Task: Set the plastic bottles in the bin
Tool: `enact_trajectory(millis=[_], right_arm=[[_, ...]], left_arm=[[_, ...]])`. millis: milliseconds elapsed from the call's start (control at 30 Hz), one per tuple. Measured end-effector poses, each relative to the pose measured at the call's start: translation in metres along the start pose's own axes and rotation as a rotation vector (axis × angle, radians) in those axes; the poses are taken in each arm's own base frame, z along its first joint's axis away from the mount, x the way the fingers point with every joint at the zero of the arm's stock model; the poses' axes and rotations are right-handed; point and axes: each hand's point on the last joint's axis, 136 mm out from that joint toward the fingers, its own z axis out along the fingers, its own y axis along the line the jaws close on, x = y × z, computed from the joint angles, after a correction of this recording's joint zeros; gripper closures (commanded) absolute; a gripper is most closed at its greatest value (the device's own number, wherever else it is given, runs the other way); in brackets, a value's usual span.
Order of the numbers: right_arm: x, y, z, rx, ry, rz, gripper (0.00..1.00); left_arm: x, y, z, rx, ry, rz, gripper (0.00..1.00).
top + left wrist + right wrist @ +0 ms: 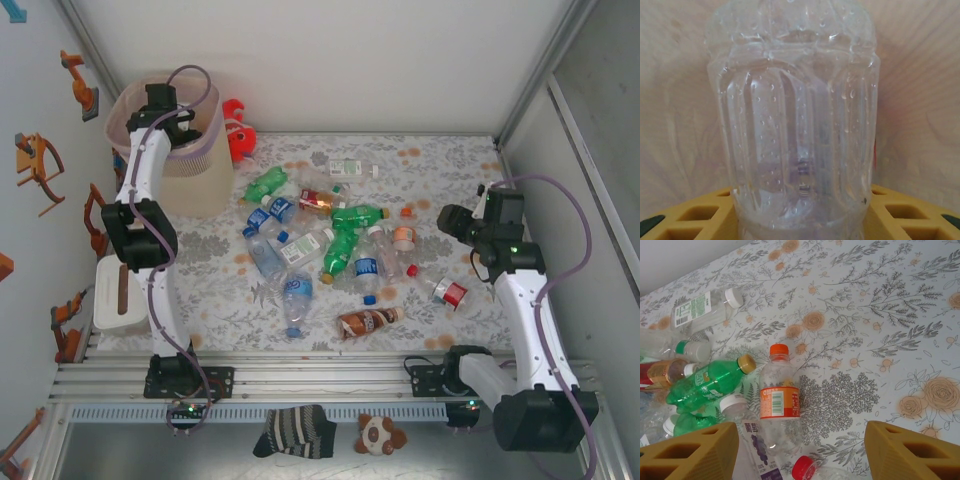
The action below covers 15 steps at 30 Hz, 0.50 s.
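Bottle (797, 125), clear: clamped by left gripper (162, 112) over bin (195, 185); rim could be struck if released off-centre. Right gripper (800, 450) spread, empty.

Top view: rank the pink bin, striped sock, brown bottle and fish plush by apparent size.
1. bin
2. striped sock
3. brown bottle and fish plush: about alike, plush partly hidden behind the bin.

My left gripper (165, 108) hangs over the bin (212, 185) at the far left corner, my right gripper (453, 220) hovers over the floral surface (450, 160), and plastic bottles (330, 240) lie scattered mid-surface.
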Motion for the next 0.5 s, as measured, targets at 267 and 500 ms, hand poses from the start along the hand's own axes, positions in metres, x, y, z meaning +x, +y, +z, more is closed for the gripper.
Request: enact_trajectory(millis=[267,500], right_arm=[[0.000,0.000,-0.001,-0.001,-0.002,0.000,0.33],[0.000,0.000,0.000,-0.001,-0.001,-0.001,0.33]], left_arm=[[0.019,-0.006,0.000,0.032,0.079,-0.027,0.26],[0.017,-0.007,-0.001,0.038,0.074,-0.040,0.21]])
